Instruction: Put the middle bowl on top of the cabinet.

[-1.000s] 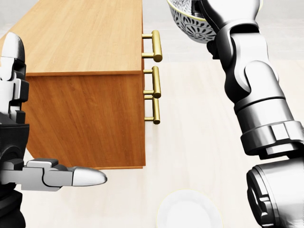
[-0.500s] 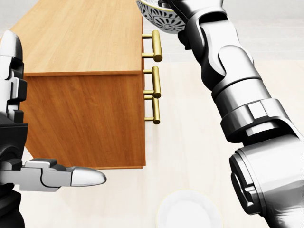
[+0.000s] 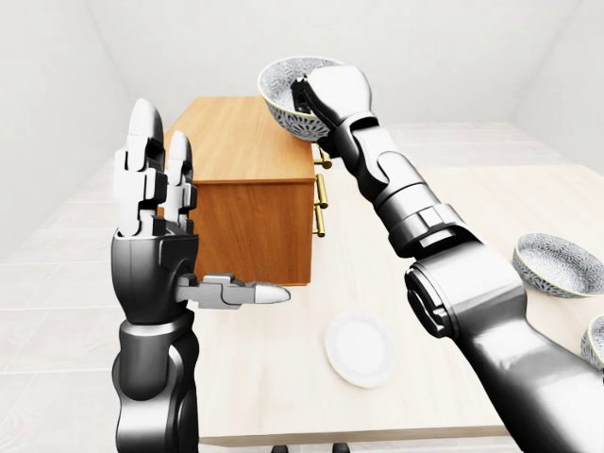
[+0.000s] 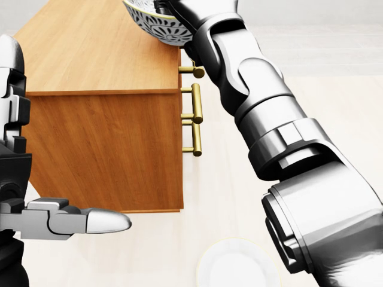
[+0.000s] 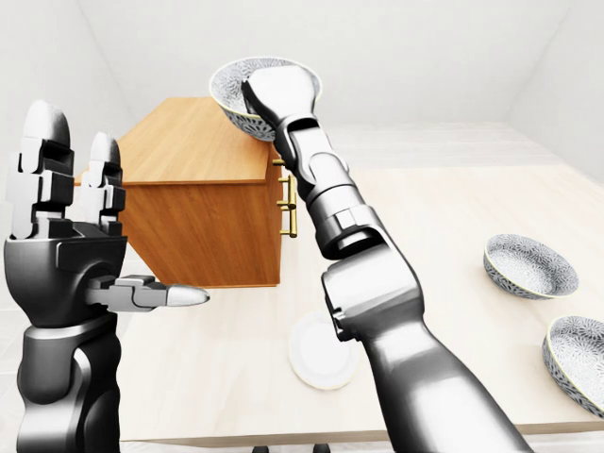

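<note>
The patterned bowl (image 3: 283,96) hangs tilted in the air, with my right hand (image 3: 319,94) shut on its rim. It is above the right edge of the wooden cabinet's top (image 4: 102,48), over the brass handles (image 4: 196,110), and does not touch the wood. In the head view only the bowl's lower part (image 4: 152,25) shows at the top edge. My left hand (image 3: 175,247) stands open and upright at the left, beside the cabinet's near left corner. Its thumb points right and it holds nothing.
A white plate (image 3: 360,347) lies on the pale table below the cabinet in view. Two more patterned bowls (image 5: 528,264) (image 5: 578,351) sit at the table's right side. The table's near edge (image 5: 311,436) runs along the bottom of the eye views.
My right arm has swung left with the bowl, from right of the handles to over the cabinet top's right edge. The left hand has barely moved.
</note>
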Robot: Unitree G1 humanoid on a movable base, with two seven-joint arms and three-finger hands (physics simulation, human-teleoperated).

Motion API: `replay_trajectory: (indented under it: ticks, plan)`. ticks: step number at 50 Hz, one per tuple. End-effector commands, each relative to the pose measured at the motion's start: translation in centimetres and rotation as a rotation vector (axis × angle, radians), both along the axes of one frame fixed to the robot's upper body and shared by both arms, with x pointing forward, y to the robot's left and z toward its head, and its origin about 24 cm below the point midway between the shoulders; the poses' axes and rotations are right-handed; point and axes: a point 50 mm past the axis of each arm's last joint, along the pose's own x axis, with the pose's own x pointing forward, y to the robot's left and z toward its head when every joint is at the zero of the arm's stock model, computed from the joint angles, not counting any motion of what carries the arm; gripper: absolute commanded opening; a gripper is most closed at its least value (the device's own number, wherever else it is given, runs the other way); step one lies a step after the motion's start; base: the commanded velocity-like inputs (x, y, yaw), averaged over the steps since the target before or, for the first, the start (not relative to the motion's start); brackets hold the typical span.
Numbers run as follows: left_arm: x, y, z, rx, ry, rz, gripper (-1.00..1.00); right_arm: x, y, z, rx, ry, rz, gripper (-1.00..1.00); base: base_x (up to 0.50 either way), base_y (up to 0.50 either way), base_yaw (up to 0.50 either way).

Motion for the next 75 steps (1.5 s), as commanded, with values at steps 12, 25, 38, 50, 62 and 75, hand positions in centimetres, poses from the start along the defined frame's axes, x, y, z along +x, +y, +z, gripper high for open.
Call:
replay_trajectory:
  ticks: [12,25,38,50,62,75]
  plan:
    - [-0.2,-0.1,0.1,0.0,-0.004,-0.007,1.0,-0.8,2.7,0.8,0.079,-0.055,0.07,-1.0,0.0,0.0,0.0]
    - [-0.1,0.0,-0.1,-0.001,0.005,-0.007,1.0,-1.1,3.9,0.8,0.09,-0.052,0.096,-1.0,0.0,0.0,0.0]
    - [0.0,-0.1,-0.2,0.001,0.011,-0.012,1.0,-1.6,5.4,0.9,0.062,-0.058,0.131,-1.0,0.0,0.0,0.0]
    - [0.0,-0.1,-0.2,0.0,0.011,-0.014,1.0,-2.2,7.1,-0.3,0.011,-0.06,0.165,-1.0,0.0,0.0,0.0]
    - [0.0,-0.1,-0.1,0.002,0.005,-0.014,1.0,-1.9,6.8,-2.3,-0.006,-0.012,0.154,-1.0,0.0,0.0,0.0]
    - [0.1,-0.1,-0.2,0.011,0.015,-0.015,1.0,-1.9,6.8,-2.2,-0.004,-0.016,0.153,-1.0,0.0,0.0,0.0]
